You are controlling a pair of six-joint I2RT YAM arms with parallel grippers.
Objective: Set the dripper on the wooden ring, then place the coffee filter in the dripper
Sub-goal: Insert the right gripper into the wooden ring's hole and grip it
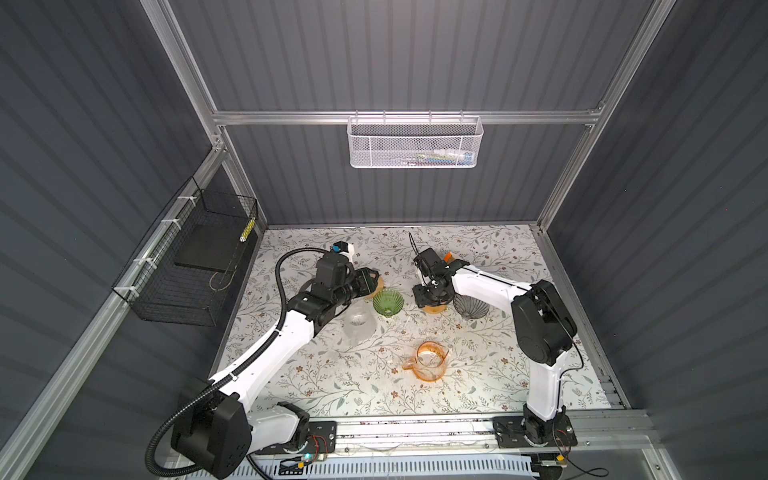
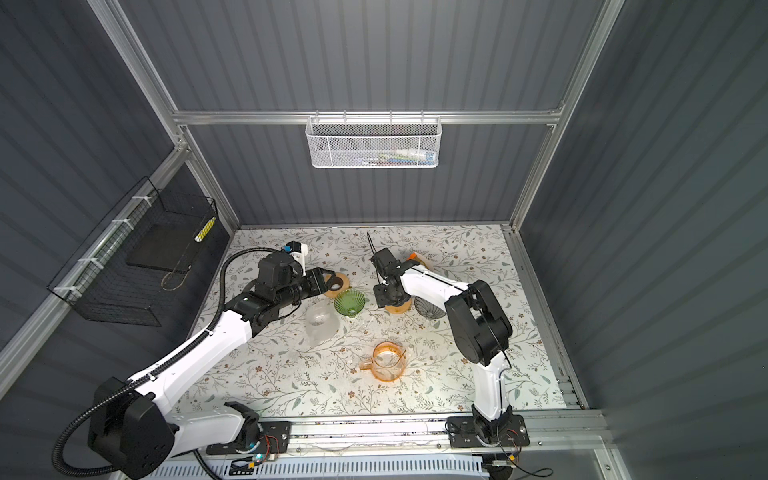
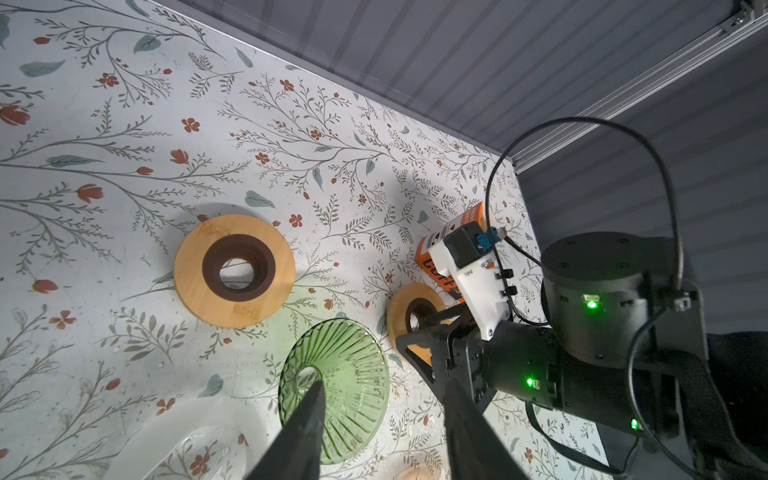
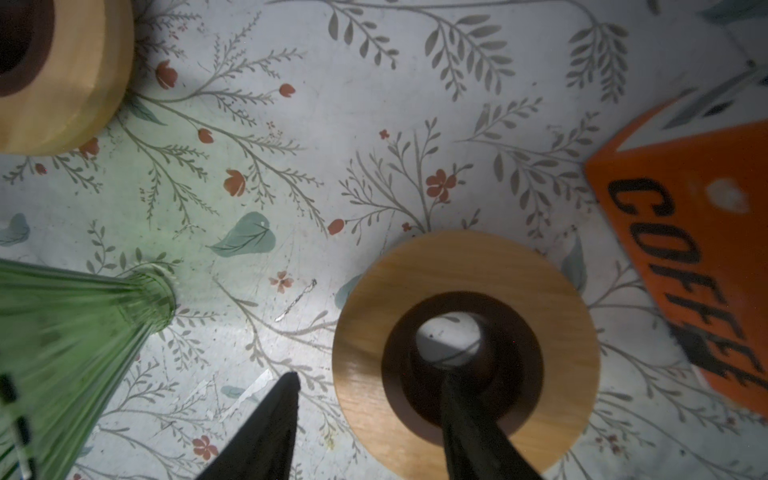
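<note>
Nothing is placed yet. No loose coffee filter shows; presumably they are in the orange COFFEE box (image 4: 685, 249) toward the counter's far edge. The green glass dripper (image 1: 387, 302) sits empty mid-counter beneath the released left jaws. The right jaws, also released, straddle a wooden ring (image 4: 457, 266).

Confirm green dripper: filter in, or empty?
Empty. The green dripper shows bare ribbed glass down to its open hole in the left wrist view; no paper inside.
</note>
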